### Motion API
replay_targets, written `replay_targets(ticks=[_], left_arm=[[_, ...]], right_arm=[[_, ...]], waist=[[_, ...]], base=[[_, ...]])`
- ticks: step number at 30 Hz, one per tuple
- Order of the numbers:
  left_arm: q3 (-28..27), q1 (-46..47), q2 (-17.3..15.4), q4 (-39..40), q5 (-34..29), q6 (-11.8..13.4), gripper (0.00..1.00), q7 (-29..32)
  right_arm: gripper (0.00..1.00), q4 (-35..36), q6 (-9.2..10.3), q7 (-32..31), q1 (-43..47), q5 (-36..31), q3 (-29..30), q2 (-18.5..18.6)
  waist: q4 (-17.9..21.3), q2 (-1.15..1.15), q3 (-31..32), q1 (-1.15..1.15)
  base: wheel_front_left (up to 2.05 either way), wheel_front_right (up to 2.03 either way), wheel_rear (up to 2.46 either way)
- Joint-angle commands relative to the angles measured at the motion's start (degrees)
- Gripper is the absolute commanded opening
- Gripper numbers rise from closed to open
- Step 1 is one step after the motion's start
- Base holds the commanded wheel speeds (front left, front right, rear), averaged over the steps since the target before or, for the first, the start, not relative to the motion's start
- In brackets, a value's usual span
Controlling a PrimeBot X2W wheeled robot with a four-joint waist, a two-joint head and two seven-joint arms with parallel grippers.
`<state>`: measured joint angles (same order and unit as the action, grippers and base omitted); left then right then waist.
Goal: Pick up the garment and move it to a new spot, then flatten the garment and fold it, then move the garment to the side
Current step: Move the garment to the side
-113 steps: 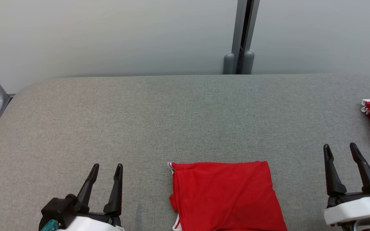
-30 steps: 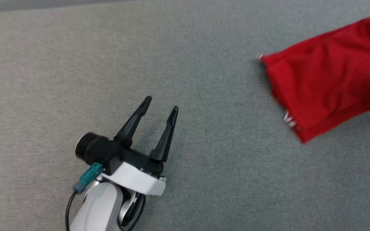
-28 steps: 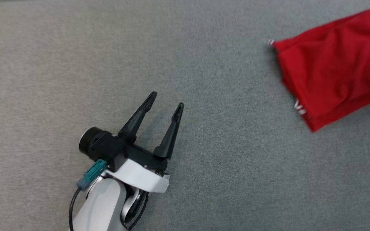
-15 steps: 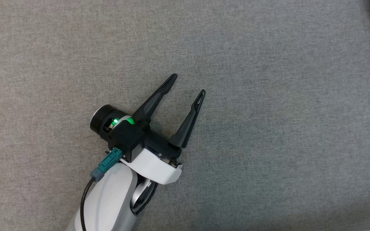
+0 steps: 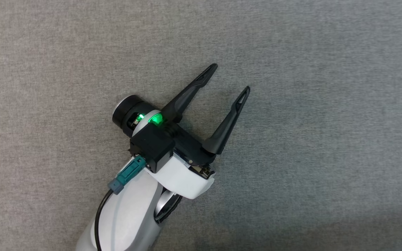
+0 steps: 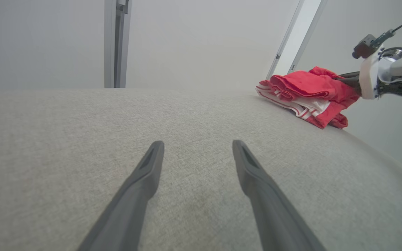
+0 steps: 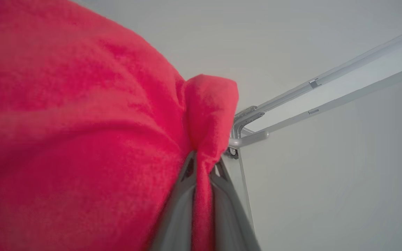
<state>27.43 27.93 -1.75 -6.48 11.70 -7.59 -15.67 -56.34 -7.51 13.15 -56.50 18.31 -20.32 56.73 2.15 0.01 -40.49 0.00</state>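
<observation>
Two grippers noted: left gripper (image 5: pixel 229 77) spread wide, empty, low over grey woven tabletop (image 5: pixel 326 139); right gripper (image 7: pixel 202 164) pinched tight on folded red cloth garment with white trim (image 6: pixel 305 87); garment far ahead-right of left, at tabletop's edge; right gripper nearer.

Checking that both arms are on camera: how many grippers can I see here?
2. The left gripper is over the grey table, jaws apart. The right gripper is at the table's edge, jaws shut on the red garment.
</observation>
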Motion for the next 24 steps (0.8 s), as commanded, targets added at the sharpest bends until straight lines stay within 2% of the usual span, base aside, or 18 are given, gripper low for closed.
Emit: replay_targets(ticks=[1, 4, 5, 6, 12, 18, 24], left_arm=[[-1.2, -1.0, -2.4, -4.4, 0.0, 0.2, 1.0, 1.0], [-1.5, -1.1, -2.9, -4.6, 0.4, 0.4, 1.0, 1.1], [-1.6, -1.2, -3.0, -4.7, 0.5, 0.4, 1.0, 1.1], [-1.6, -1.4, -3.1, -4.9, 0.6, 0.4, 1.0, 1.2], [-1.6, -2.0, -3.0, -5.0, 1.1, 0.4, 1.0, 1.2], [-0.6, -3.2, -1.8, -3.3, 2.8, 0.2, 1.0, 0.9], [-1.9, -5.5, -1.3, -2.4, 4.1, 0.1, 1.0, 0.6]], right_arm=[[0.0, -1.3, 0.04, 0.4, -0.7, -1.7, 0.8, -0.4], [0.0, -6.9, 0.04, 0.8, -2.2, -6.2, 4.6, -3.1], [0.6, -8.1, 0.03, 0.7, -1.9, -6.7, 5.1, -4.4], [1.0, -9.1, 0.03, 0.4, -1.7, -6.9, 5.7, -5.4], [1.0, -12.1, 0.03, 0.6, -2.9, -9.2, 6.4, -6.1], [1.0, -12.0, 0.03, 1.2, -4.4, -11.4, 6.9, -7.0], [1.0, -8.8, 0.03, 1.8, -3.9, -12.5, 5.6, -11.0]], waist=[[-1.2, -0.01, -1.2, 0.0], [-2.3, -0.01, -2.1, 0.0], [-2.5, -0.01, -2.1, 0.0], [-2.6, -0.01, -2.0, 0.0], [-3.5, -0.01, -0.3, 0.0], [-3.3, -0.01, 4.7, 0.0], [-3.0, -0.01, 12.7, 0.0]], base=[[0.0, 0.0, 0.0], [0.0, 0.0, 0.0], [0.0, 0.0, 0.0], [0.0, 0.0, 0.0], [0.0, 0.0, 0.0], [0.0, 0.0, 0.0], [0.0, 0.0, 0.0]])
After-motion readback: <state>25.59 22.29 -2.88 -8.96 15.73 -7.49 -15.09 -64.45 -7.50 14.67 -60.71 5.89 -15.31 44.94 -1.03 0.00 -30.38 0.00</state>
